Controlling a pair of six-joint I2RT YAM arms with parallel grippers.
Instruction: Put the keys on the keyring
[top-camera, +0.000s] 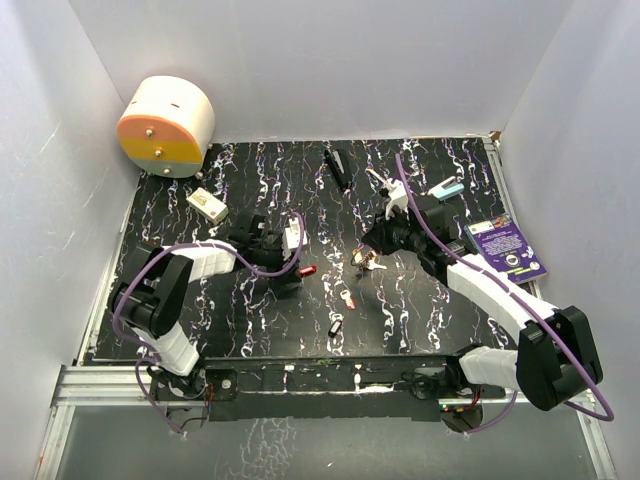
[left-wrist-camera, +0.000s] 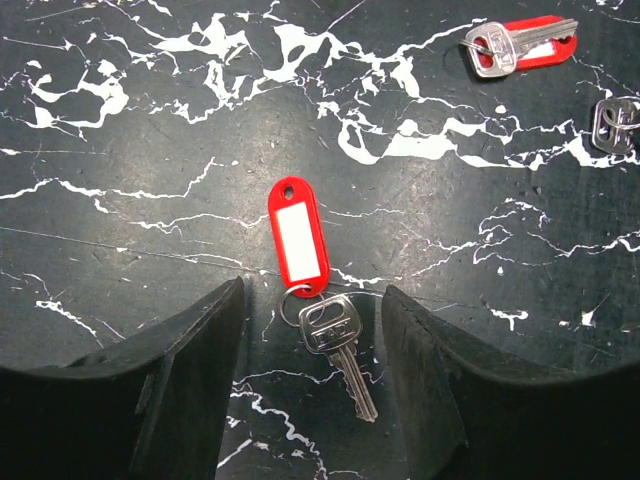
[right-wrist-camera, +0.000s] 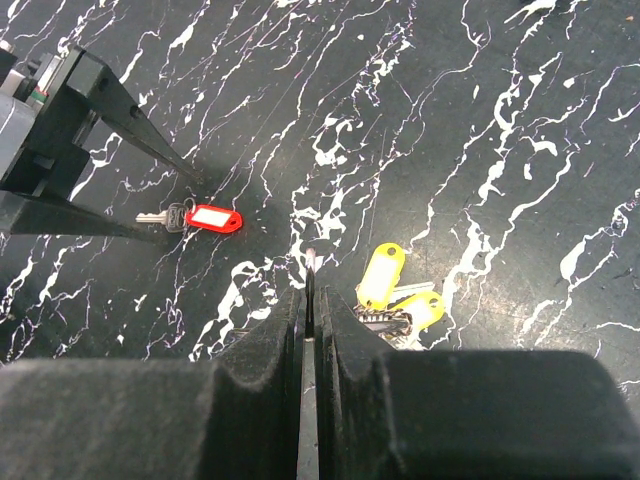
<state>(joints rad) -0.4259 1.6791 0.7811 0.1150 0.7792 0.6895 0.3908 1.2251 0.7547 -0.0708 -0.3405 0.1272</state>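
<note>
Left fingers (left-wrist-camera: 180, 390): apart, straddling red-tagged key (left-wrist-camera: 330, 330) on tabletop (left-wrist-camera: 150, 150).
Right fingers (right-wrist-camera: 265, 350): closed on keyring (right-wrist-camera: 312, 258); yellow-tagged keys (right-wrist-camera: 383, 280) at 4 o'clock.

Open tabletop (left-wrist-camera: 150, 150) lies all around the red-tagged key (left-wrist-camera: 335, 340).

Yellow keys (right-wrist-camera: 384, 276) half-hidden behind right gripper (right-wrist-camera: 311, 296); keyring (right-wrist-camera: 311, 262) seemingly edge-on sliver.

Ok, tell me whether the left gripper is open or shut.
Open. The left gripper has its fingers apart, the red-tagged key lying between them.
</note>
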